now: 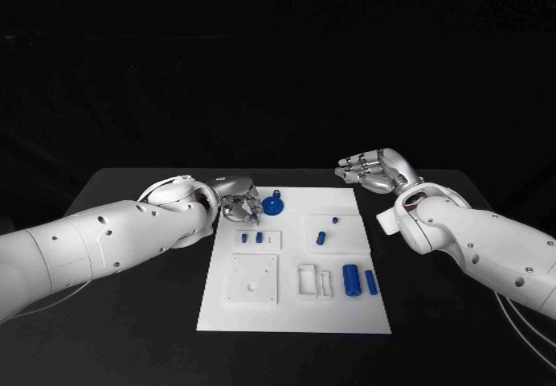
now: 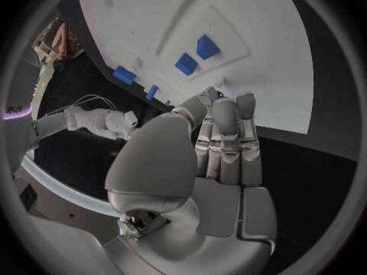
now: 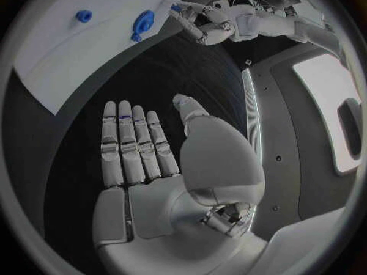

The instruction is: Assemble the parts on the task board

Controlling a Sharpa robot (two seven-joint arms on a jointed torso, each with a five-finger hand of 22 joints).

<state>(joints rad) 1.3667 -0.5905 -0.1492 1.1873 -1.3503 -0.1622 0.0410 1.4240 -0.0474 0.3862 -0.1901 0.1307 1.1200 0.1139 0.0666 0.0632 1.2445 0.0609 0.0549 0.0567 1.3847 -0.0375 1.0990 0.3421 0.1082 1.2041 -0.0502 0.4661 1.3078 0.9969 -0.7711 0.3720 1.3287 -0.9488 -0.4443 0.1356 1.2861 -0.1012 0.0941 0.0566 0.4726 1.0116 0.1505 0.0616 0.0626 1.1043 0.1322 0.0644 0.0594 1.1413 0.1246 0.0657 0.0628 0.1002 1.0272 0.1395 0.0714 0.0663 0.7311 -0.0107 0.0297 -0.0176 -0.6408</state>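
The task board (image 1: pixel 296 314) lies in the middle of the black desk (image 1: pixel 139 338), and the blue parts are spread on its far and right areas. A round blue part (image 1: pixel 272 206) sits near the far edge of the board. Two small blue parts (image 1: pixel 251 237) stand in a raised square on the left side, two more (image 1: pixel 325 233) lie on another square to the right, and two longer blue cylinders (image 1: pixel 359 281) lie near the right edge.

The left robot hand (image 1: pixel 238 201) is over the far left corner of the board, just beside the round blue part. Its fingers (image 2: pixel 226 134) are bent together toward the board, but I cannot tell if they hold something or only touch.

The right robot hand (image 1: pixel 371 170) hangs above the desk, beyond the far right corner of the board, with fingers (image 3: pixel 134 143) nearly straight and close together, holding nothing.

The risk I see is on the left side: the fingertips are very near the round part and the small standing parts, so a move that is not exact could push the round part away or knock the small ones over. A grasp that is not centred could also let a part slip.
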